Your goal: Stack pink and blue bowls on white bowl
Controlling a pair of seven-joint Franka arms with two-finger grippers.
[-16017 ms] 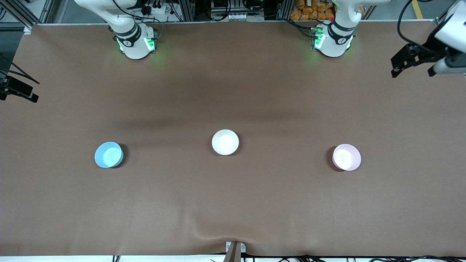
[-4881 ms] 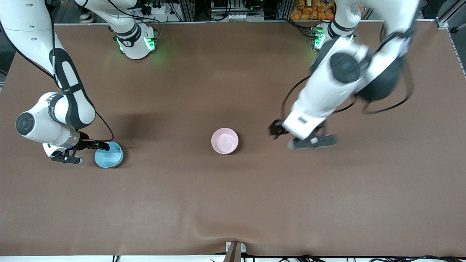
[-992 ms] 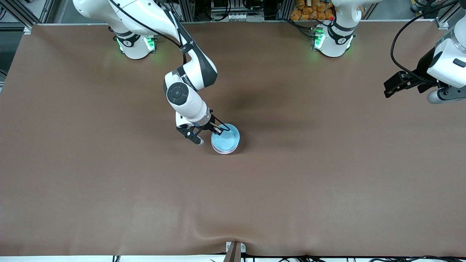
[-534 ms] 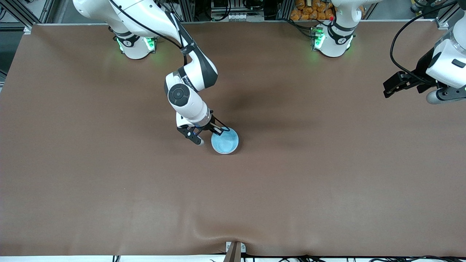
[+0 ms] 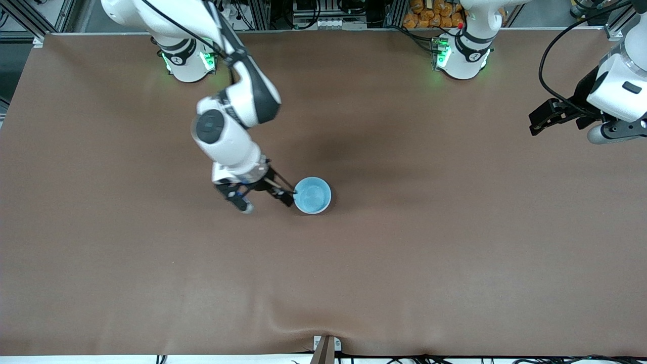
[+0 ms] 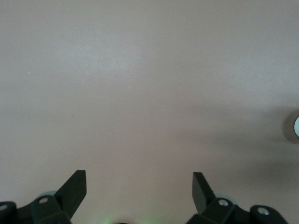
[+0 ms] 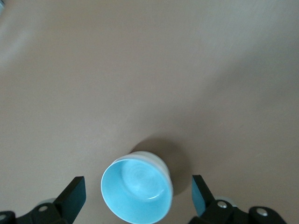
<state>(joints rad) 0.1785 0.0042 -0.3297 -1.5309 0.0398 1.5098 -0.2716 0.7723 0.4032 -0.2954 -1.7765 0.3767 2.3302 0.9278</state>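
Observation:
The light blue bowl [image 5: 312, 195] sits in the middle of the table, nested on top of the stack. The pink bowl and the white bowl are hidden under it; only a pale wall [image 7: 156, 158] shows below the blue rim [image 7: 136, 189] in the right wrist view. My right gripper [image 5: 266, 202] is open and empty, just beside the blue bowl toward the right arm's end, not touching it; it also shows in the right wrist view [image 7: 138, 185]. My left gripper [image 5: 568, 129] is open and empty, waiting over the left arm's end of the table [image 6: 139, 179].
The brown table cover [image 5: 404, 263] has a wrinkle at the edge nearest the front camera [image 5: 298, 323]. The two arm bases [image 5: 188, 60] [image 5: 462, 58] stand along the edge farthest from that camera.
My right gripper has let go of the blue bowl and drawn back toward the right arm's end. The blue bowl has settled down over the pink one. The left arm has hardly moved.

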